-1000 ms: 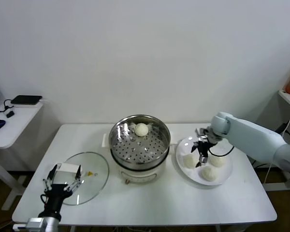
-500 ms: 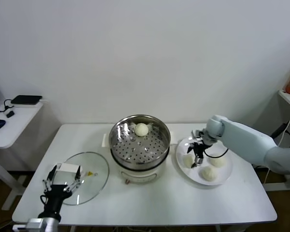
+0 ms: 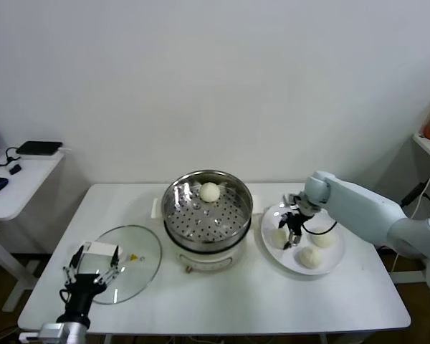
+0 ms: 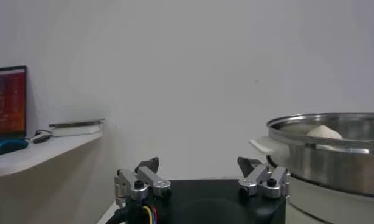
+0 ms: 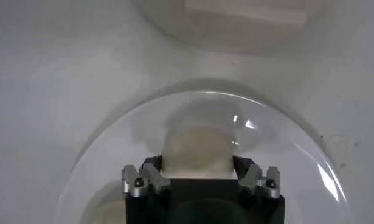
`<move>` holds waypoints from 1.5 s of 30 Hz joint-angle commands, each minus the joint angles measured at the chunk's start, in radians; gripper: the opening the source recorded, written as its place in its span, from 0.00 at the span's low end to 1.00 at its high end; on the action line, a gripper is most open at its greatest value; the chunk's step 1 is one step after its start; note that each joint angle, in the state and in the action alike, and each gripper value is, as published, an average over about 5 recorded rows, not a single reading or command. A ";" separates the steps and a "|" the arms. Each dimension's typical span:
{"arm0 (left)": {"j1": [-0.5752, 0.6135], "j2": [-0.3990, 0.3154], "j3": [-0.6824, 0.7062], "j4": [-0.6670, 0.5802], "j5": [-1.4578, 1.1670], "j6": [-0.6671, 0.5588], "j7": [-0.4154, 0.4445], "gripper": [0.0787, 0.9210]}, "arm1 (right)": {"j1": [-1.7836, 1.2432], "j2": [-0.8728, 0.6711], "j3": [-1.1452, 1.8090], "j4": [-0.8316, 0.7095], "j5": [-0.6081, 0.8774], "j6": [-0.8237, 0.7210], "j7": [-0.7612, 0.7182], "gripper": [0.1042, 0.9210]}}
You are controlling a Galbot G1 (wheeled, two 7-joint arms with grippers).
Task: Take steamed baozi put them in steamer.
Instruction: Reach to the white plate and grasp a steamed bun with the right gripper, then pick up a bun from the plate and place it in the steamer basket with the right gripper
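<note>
baozi: in the head view one baozi (image 3: 210, 191) sits in the steamer (image 3: 208, 208); three lie on the plate (image 3: 330, 261), right gripper (image 3: 292, 233) over them. left wrist view: left gripper (image 4: 202, 178) open. right wrist view: right gripper's fingers (image 5: 146, 178) flank a plate bun (image 5: 196, 152), grip unclear.

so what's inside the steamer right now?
One steamed baozi sits at the far side of the steamer's perforated floor; the rest of that floor shows bare. Below the basket is hidden.
</note>
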 commanded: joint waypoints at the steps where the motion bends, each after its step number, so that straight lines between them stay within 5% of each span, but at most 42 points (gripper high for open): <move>1: 0.000 0.001 0.000 0.000 0.001 0.002 0.000 0.88 | -0.001 0.003 0.003 -0.004 -0.005 0.001 -0.005 0.77; 10: 0.000 -0.002 -0.002 0.001 0.003 0.001 -0.001 0.88 | 0.059 -0.023 -0.025 0.033 0.059 -0.014 -0.006 0.77; 23: 0.004 -0.005 0.002 -0.009 0.010 0.004 0.000 0.88 | 0.532 -0.051 -0.339 0.131 0.419 -0.038 -0.043 0.77; 32: 0.008 -0.002 0.006 -0.026 0.025 0.007 -0.002 0.88 | 0.721 0.097 -0.432 0.147 0.631 -0.059 -0.086 0.78; 45: 0.020 -0.002 0.008 -0.054 0.040 0.010 -0.005 0.88 | 0.585 0.389 -0.355 0.079 0.643 -0.128 -0.044 0.79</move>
